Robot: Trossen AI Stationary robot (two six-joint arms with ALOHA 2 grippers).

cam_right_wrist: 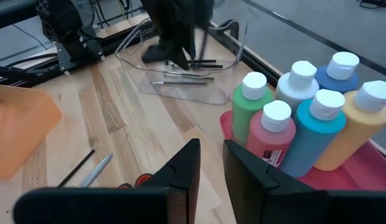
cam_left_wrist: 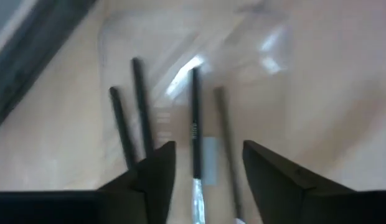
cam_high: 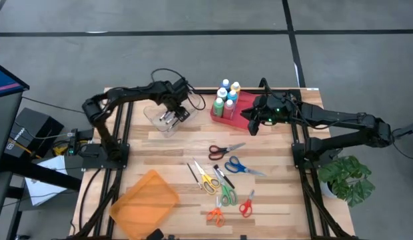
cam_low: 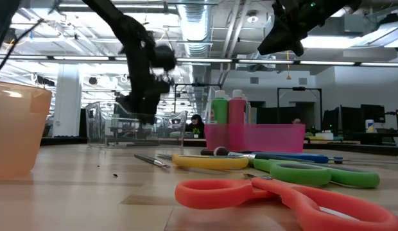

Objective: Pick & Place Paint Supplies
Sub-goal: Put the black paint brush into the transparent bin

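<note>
You are looking at a lab or open-plan workshop: behind the pale wooden slatted table [cam_low: 90, 192], exposed silver ceiling ducts [cam_low: 199, 19] and strip lights run overhead, desks with dark monitors [cam_low: 372, 115] stand beyond, and grey concrete floor [cam_high: 193, 60] surrounds it.

- A grey floor [cam_high: 193, 47] with dark seam lines surrounds the wooden table [cam_high: 160, 150].
- A potted plant [cam_high: 350, 177] stands on the table at its edge.
- Past the table, a ceiling [cam_low: 205, 19] with bright strip lights and ducts, a white pillar [cam_low: 67, 99], distant desks.
</note>
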